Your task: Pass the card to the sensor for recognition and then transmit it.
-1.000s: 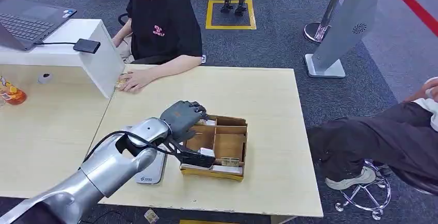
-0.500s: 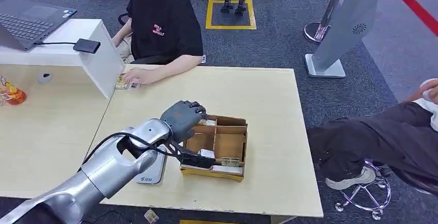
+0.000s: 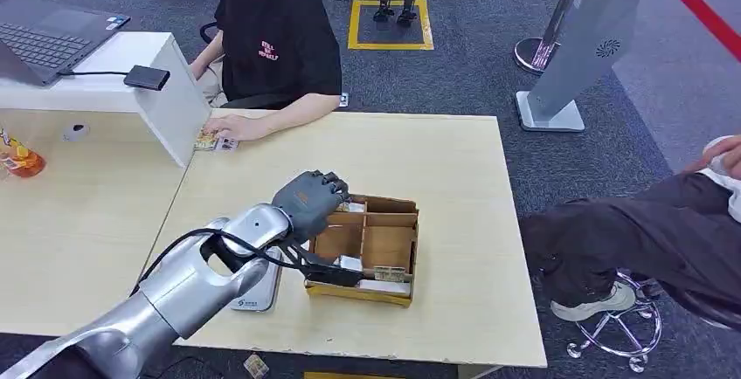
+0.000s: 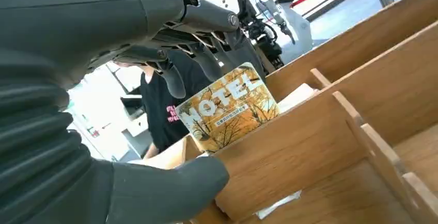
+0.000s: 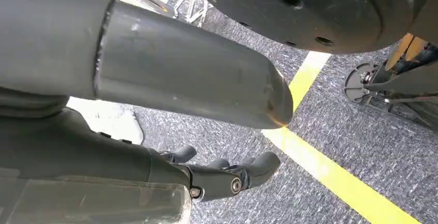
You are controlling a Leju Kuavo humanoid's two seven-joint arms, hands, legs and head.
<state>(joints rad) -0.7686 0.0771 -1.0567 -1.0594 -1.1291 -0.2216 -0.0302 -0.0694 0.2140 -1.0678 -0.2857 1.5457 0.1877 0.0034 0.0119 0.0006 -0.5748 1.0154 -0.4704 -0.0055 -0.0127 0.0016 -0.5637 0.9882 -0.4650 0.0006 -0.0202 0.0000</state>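
While the left hand point(image 3: 311, 197) sits over the far-left corner of the wooden divided box point(image 3: 390, 248), its fingers point(image 4: 173, 79) curl down onto a yellow card point(image 4: 227, 108) printed "MOTEL", thumb below; whether they actually pinch it, I cannot tell. Card stands tilted in a far compartment, against a divider. Box lies near the desk's point(image 3: 437, 161) near edge, a grey sensor pad point(image 3: 259, 290) just beside it. Right hand point(image 5: 227, 175) hangs over carpet, fingers loosely curled, empty. Person point(image 3: 275, 38) seated at the far edge, hand by more cards point(image 3: 215, 141).
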